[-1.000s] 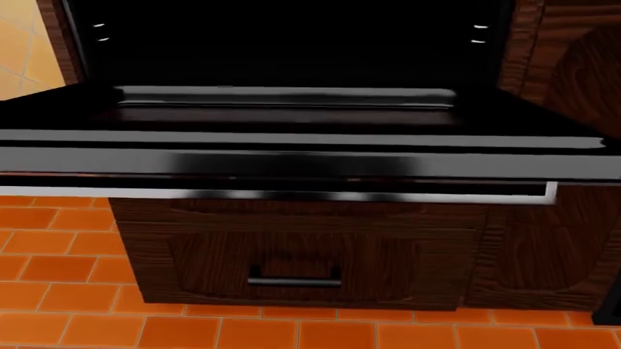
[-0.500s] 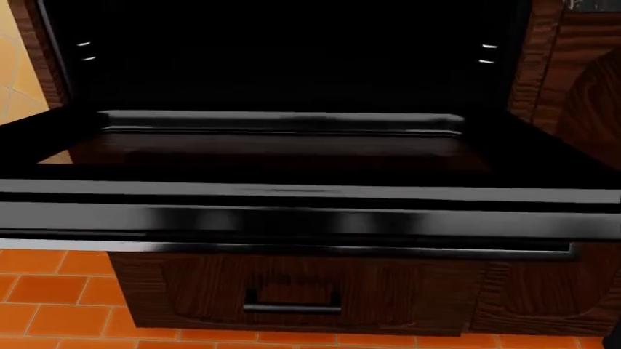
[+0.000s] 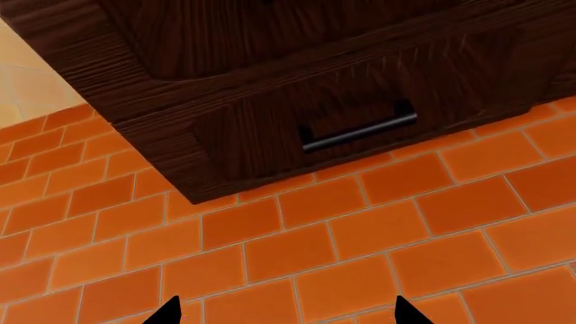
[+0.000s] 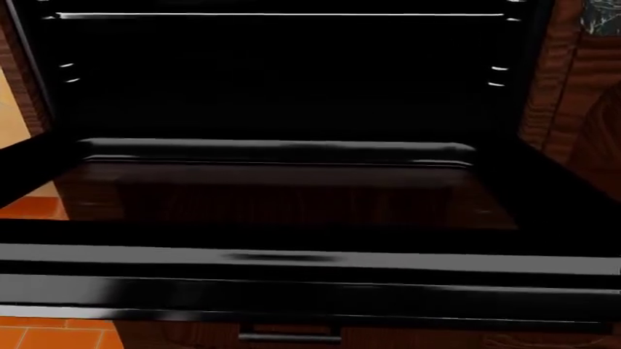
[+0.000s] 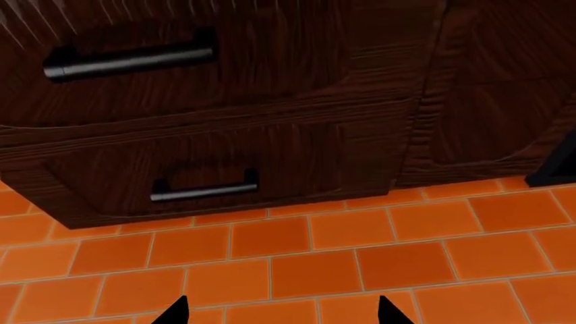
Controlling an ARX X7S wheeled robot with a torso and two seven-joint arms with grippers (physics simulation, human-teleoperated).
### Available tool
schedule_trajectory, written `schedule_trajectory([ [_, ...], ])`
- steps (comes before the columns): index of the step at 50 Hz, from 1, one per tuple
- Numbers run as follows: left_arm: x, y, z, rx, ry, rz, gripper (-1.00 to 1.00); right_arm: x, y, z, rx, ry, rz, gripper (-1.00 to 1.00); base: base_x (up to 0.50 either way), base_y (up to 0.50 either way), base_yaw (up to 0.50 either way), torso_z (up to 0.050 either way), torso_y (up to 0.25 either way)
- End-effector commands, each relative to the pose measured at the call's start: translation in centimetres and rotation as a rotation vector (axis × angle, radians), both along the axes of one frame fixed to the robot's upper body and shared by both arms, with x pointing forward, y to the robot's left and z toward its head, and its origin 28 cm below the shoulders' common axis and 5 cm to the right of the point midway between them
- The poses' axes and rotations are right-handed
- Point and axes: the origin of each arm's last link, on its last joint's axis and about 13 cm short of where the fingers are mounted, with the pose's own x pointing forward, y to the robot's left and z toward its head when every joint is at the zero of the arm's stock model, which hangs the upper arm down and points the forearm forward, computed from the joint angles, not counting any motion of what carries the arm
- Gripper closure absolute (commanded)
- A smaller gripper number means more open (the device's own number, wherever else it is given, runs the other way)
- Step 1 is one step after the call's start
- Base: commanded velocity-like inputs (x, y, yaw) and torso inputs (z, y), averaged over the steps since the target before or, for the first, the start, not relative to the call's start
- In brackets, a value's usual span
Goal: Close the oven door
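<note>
Well below, oven door (image 4: 291, 218) fully down.

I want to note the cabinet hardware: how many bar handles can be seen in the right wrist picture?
2: an upper bar handle and a lower drawer handle, both on the dark wooden cabinet front. Others may lie outside the picture.

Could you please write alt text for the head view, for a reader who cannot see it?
The oven door lies open and flat across the foreground, brown wood showing through its dark glass. Behind it gapes the black oven cavity, flanked by dark wooden cabinets. No arm shows.
</note>
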Motion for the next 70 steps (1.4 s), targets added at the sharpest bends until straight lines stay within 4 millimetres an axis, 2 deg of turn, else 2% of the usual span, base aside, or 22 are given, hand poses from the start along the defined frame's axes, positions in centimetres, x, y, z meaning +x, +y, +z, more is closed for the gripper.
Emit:
schedule_trajectory([
  [1,0.0,0.0,0.0,0.001,-0.002,0.0,-1.0,0.0,0.0,0.0,0.0,-0.001,0.0,-1.0,0.23,0.0,0.0,0.0,0.0],
  [11,0.0,0.0,-0.1,-0.001,-0.002,-0.002,-1.0,0.0,0.0,0.0,0.0,-0.001,0.0,-1.0,0.23,0.0,0.0,0.0,0.0],
  [13,0.1,0.1,-1.1,-0.001,0.002,-0.002,-1.0,-0.1,0.0,0.0,0.0,-0.001,0.001,-1.0,0.23,0.0,0.0,0.0,0.0],
  [15,0.1,0.0,-0.4,-0.002,0.002,-0.003,-1.0,0.0,0.0,0.0,0.0,0.0,0.0,-1.0,0.22,0.0,0.0,0.0,0.0],
  [16,0.0,0.0,-0.9,-0.002,0.002,-0.004,-1.0,0.0,0.0,0.0,0.0,0.0,0.001,-1.0,0.23,0.0,0.0,0.0,0.0],
  [18,0.0,-0.1,-0.1,-0.002,0.002,-0.005,-1.0,0.0,0.0,0.0,-0.001,-0.001,0.002,-1.0,0.22,0.0,0.0,0.0,0.0],
  [58,-0.2,-0.1,0.0,-0.004,-0.001,-0.007,-1.0,-0.1,0.0,0.0,-0.009,-0.009,0.001,-1.0,0.2,0.0,0.0,0.0,0.0],
  [66,0.0,-0.3,0.3,-0.008,-0.004,-0.004,-1.0,-0.1,0.1,0.5,-0.014,-0.021,0.002,-1.0,0.0,0.0,0.0,0.0,0.002],
  [70,0.1,-0.5,1.5,-0.014,-0.029,-0.011,-1.0,-0.2,0.0,1.6,-0.024,-0.047,-0.001,-1.0,0.0,0.0,0.0,0.0,0.0],
])
